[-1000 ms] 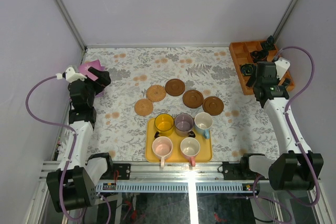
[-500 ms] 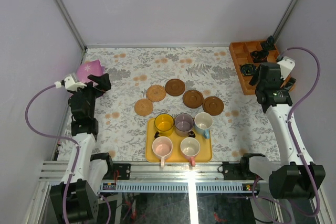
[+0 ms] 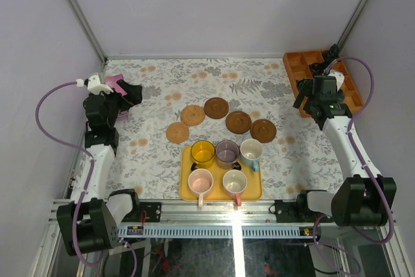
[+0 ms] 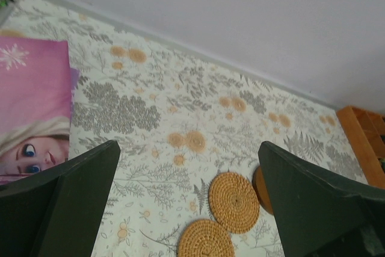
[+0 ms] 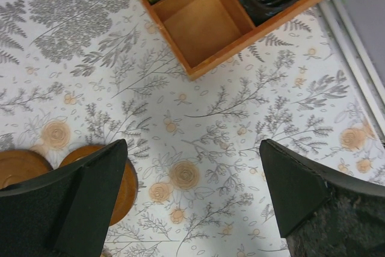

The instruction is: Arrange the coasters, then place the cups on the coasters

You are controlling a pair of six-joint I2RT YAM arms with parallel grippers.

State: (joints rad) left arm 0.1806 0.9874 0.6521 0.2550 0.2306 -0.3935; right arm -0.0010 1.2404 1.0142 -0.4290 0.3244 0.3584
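Five coasters lie in a loose arc mid-table: two tan woven ones (image 3: 192, 115) (image 3: 177, 132) and three dark brown ones (image 3: 216, 108) (image 3: 238, 121) (image 3: 262, 130). Five cups stand on a yellow tray (image 3: 184, 191): yellow (image 3: 202, 152), purple-grey (image 3: 227, 152), light blue (image 3: 251, 152) and two pink (image 3: 200, 181) (image 3: 234, 181). My left gripper (image 3: 133, 92) (image 4: 187, 164) hangs open at the far left, well short of the tan coasters (image 4: 233, 201) (image 4: 206, 240). My right gripper (image 3: 303, 99) (image 5: 192, 151) is open above bare cloth, right of a brown coaster (image 5: 130, 186).
An orange compartment tray (image 3: 293, 77) (image 5: 204, 25) holding dark coiled items sits at the back right, just beyond my right gripper. A pink picture packet (image 3: 115, 84) (image 4: 30, 106) lies by the left edge under my left arm. Grey walls close in the back and both sides.
My left wrist has risen and turned toward the table's middle. My right gripper has swung left off the orange tray, over the cloth. Both stay open; coasters and cups have not moved.
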